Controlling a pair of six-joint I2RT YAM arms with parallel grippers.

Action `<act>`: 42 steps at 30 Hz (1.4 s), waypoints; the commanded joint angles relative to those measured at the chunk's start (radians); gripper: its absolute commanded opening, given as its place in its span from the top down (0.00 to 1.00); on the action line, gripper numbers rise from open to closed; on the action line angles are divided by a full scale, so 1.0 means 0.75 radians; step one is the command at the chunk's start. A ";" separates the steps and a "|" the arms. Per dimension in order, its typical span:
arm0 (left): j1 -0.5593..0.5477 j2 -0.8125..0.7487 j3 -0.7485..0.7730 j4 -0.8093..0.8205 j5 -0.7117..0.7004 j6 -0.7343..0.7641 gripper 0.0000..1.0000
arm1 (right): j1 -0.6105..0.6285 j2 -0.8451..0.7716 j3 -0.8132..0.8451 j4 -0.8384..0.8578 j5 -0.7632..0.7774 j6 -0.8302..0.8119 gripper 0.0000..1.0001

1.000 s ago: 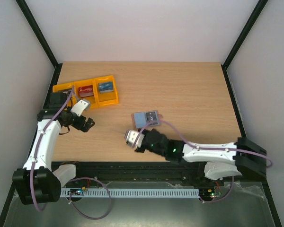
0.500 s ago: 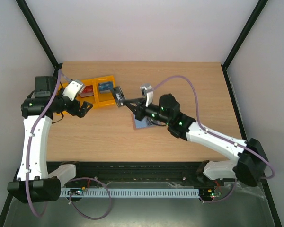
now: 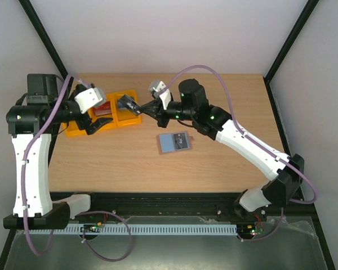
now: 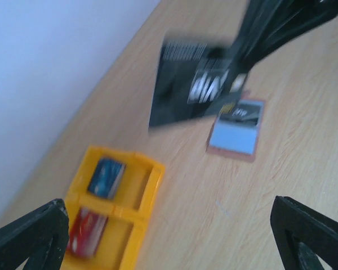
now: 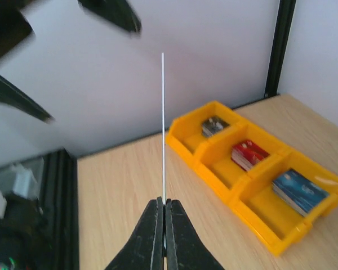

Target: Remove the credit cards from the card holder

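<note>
Dark credit card is up in the air over the right end of the yellow tray. It's pinched by one end in the right end effector, fingers closed flat on both faces. Right wrist view has it edge-on, just a thin line. Looks light, stiff, thin and slick. Best held on the flat faces near an edge, since a loose pinch would likely let it slip or twist.

Card holder lies flat on the bench, well right of the tray, pale face up. Can't tell if more cards are inside.

Tray has a blue stack, red stack and dark grey stack, one per compartment.

Left end effector is high in the air by the tray, fingers wide apart, holding nothing.
</note>
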 commanded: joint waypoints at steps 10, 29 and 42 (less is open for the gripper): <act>-0.208 0.136 0.034 -0.006 0.315 0.003 0.20 | -0.012 0.035 0.146 -0.477 -0.125 -0.604 0.98; -0.214 0.109 -0.151 0.108 0.415 -0.144 0.98 | -0.012 0.056 0.172 -0.289 -0.217 -0.445 0.98; -0.109 -0.175 -0.619 1.072 0.790 -1.057 0.98 | -0.185 0.044 -0.054 0.414 -0.702 0.352 0.33</act>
